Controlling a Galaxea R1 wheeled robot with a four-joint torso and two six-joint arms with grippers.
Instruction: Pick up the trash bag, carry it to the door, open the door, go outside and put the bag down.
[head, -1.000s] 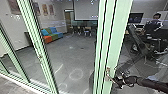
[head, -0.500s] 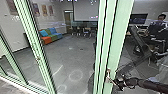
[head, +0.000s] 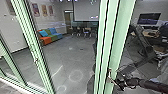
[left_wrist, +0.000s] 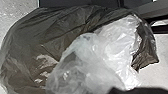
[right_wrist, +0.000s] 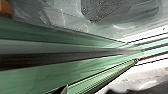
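At the lower right of the head view, my right gripper (head: 114, 79) is at the metal handle (head: 109, 75) on a pale green door frame (head: 120, 35); whether it grips the handle is unclear. Green framing (right_wrist: 30, 80) runs close across the right wrist view. In the left wrist view, the trash bag (left_wrist: 37, 45) shows large, dark and crumpled, with clear whitish plastic (left_wrist: 100, 57) bunched over it. How the left gripper holds the bag cannot be made out.
Another green frame (head: 32, 47) stands at the left. Beyond the glass are a colourful sofa (head: 51, 36), chairs (head: 86, 32) and grey floor (head: 65, 55). A screen (head: 149, 19) and part of a person (head: 164, 31) appear at the right.
The left frame has shifted slightly left in view; the frame with the handle, and my right gripper at it, slightly right. The screen and person seen at the right have slid towards the edge.
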